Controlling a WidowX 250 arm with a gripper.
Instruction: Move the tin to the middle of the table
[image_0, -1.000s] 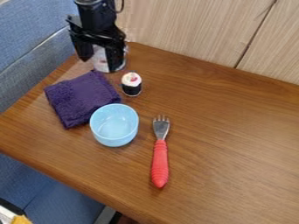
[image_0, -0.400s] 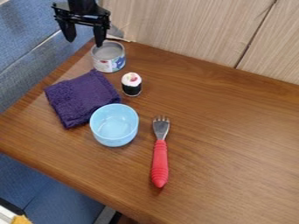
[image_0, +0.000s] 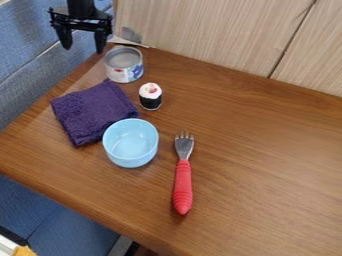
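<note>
The black gripper (image_0: 83, 47) hangs at the upper left of the camera view, its two fingers spread apart with nothing between them. The tin (image_0: 124, 64) stands upright near the table's far left corner, apart from the gripper and just to the right of it in the view; it is not in the middle of the table (image_0: 267, 165). Just in front of the tin lie a folded purple cloth (image_0: 95, 112) and, to the cloth's right, a small sushi-like piece with a white top (image_0: 150, 96). A light blue bowl (image_0: 131, 143) sits nearer the camera, beside the cloth, and a red-handled fork (image_0: 183, 175) lies to its right, tines pointing away.
</note>
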